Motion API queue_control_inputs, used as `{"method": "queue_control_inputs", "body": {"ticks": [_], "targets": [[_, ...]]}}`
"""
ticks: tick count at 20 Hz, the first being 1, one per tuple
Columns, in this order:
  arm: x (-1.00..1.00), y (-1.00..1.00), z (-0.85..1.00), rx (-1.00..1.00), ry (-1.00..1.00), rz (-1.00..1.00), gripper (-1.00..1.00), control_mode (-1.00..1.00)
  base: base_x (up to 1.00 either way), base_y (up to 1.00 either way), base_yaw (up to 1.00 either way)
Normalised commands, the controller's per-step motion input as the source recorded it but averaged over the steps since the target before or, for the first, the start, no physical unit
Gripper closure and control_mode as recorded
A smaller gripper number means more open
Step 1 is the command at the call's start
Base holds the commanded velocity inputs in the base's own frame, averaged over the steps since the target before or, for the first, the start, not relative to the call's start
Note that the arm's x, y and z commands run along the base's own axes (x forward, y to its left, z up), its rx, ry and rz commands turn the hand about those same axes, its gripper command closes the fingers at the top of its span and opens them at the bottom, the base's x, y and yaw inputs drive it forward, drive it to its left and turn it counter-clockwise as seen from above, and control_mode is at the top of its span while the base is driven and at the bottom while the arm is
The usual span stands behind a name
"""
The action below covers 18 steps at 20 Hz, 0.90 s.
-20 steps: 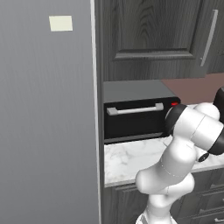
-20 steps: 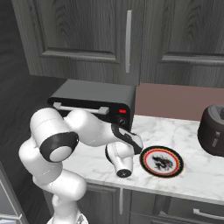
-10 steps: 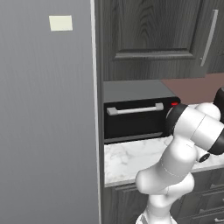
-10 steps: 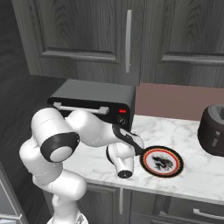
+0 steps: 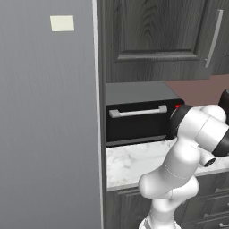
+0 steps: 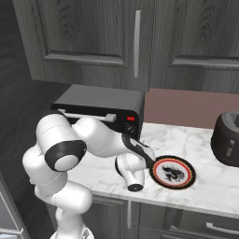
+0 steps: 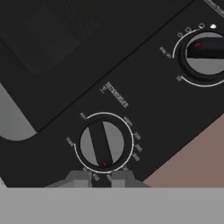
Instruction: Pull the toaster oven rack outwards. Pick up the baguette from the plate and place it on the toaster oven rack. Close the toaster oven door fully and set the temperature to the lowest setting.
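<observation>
Hand (image 7: 101,177) nearer knob (image 7: 102,145) (plate (image 6: 173,172) aside)

Black toaster oven (image 6: 100,108) — plate (image 6: 173,172) orange-red-rimmed, centre seemingly dark-patterned.

The boxy black toaster oven (image 6: 100,109) with a grey top stands on the marble tabletop, its glass-fronted door (image 5: 138,123) with the silver bar handle shut, beside the empty round plate (image 6: 173,172) with orange-red rim and dark patterned centre
</observation>
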Motion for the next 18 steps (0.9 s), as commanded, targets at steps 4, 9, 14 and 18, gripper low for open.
{"method": "queue_control_inputs", "body": {"ticks": [4, 9, 14, 18], "targets": [[0.00, 0.00, 0.24, -0.14, 0.00, 0.05, 1.00, -1.00, 0.00, 0.00, 0.00], [0.00, 0.00, 0.28, -0.16, 0.00, 0.04, 1.00, -1.00, 0.00, 0.00, 0.00], [0.00, 0.00, 0.20, -0.23, -0.01, 0.01, 1.00, -1.00, 0.00, 0.00, 0.00], [0.01, 0.00, 0.09, -0.24, -0.05, 0.02, 1.00, -1.00, 0.00, 0.00, 0.00]]}}
